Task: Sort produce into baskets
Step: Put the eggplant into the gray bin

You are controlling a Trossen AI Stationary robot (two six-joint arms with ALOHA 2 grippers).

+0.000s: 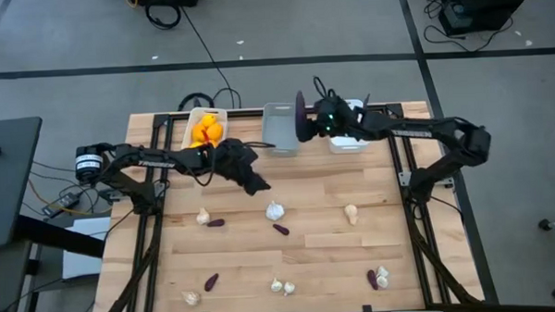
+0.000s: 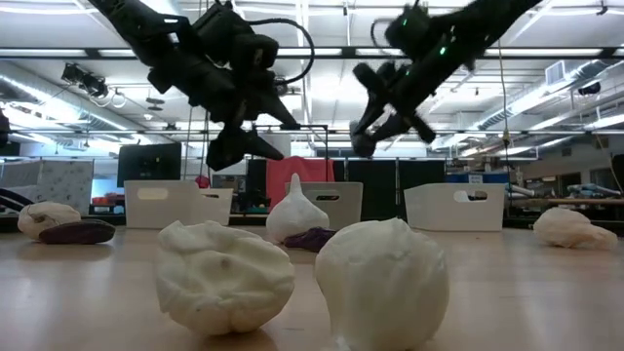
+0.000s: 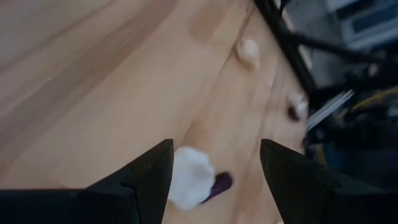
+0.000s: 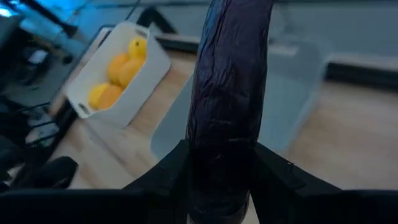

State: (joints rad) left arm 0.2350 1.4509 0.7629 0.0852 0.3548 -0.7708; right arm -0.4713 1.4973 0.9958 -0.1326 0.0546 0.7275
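The right gripper point(image 4: 217, 186) was clamped on a dark purple eggplant piece point(image 4: 230, 93), which stood up between its fingers; in the high view that gripper point(image 1: 306, 118) hung beside the grey-translucent middle bin point(image 1: 281, 128), at the far edge of the table point(image 1: 318, 243); the step in hand looked to be the carrying of this piece to its bin, and the next move would call for bringing it squarely over the opening and spreading the fingers; whether that bin already held purple pieces could not be told.

The left gripper point(image 3: 214, 180) had its fingers apart and empty; it hovered above a whitish garlic bulb point(image 3: 189, 177) with a small purple piece point(image 3: 221, 183) touching it; in the high view the left gripper point(image 1: 252, 180) sat just short of that bulb point(image 1: 275, 211); a pick there would need the fingers lowered around the bulb without catching the purple piece.

The orange-yellow fruits point(image 1: 206, 132) lay in the left white bin point(image 1: 195, 116); the right white bin point(image 1: 349, 142) stood beside the right arm; more bulbs and purple pieces lay scattered over the nearer boards.
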